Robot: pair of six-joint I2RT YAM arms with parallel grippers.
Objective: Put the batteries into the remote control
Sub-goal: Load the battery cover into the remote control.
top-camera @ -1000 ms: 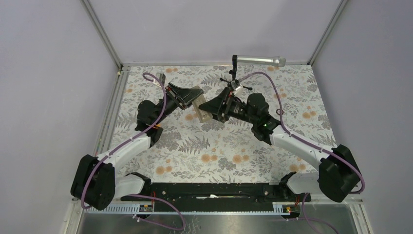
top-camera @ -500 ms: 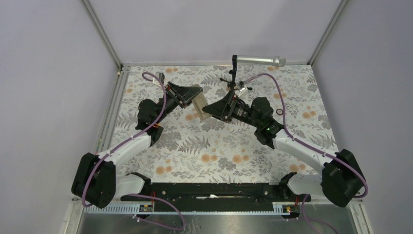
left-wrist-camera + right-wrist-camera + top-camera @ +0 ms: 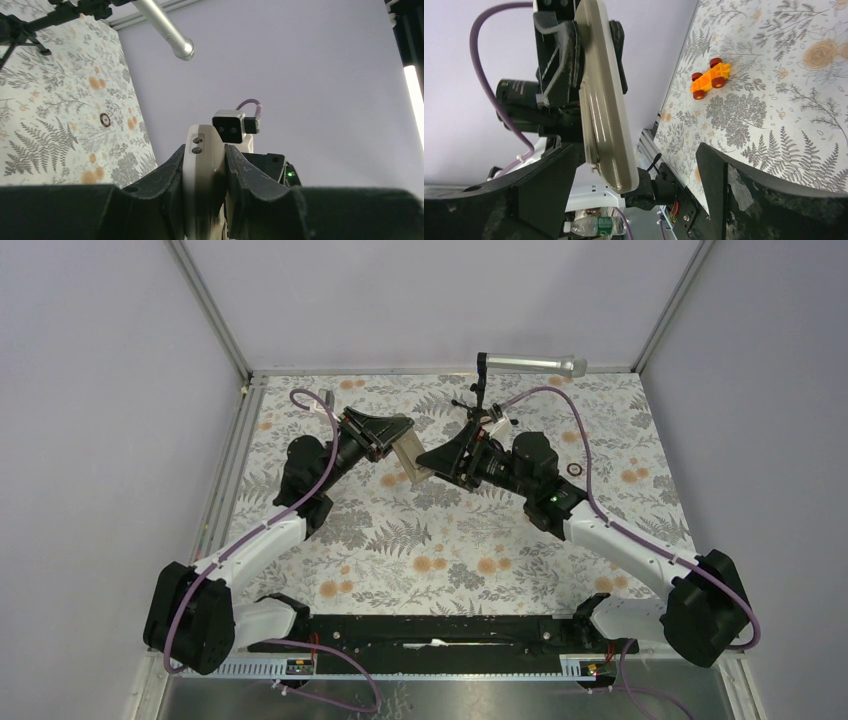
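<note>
From where I stand the remote control (image 3: 604, 100) is off the table (image 3: 450, 540), raised in mid-air near the far middle and pinched by its flat faces in the left gripper (image 3: 204, 165); it seems to be held on edge so that one broad side faces the other arm, which I take as presenting the handset for loading; the right gripper (image 3: 636, 165) hangs just beside it with its black fingers spread wide and nothing between the pads that I can make out; whether a finger touches the casing I cannot tell; the batteries I cannot find in any view, so the loading looks not yet done; the remote is a slim cream-white plastic slab with rounded corners and a smooth, slightly glossy face; behind it a silver metal microphone (image 3: 530, 363) lies across a black stand; a small orange toy car (image 3: 709, 80) with red wheels sits on the fern-printed cloth.
</note>
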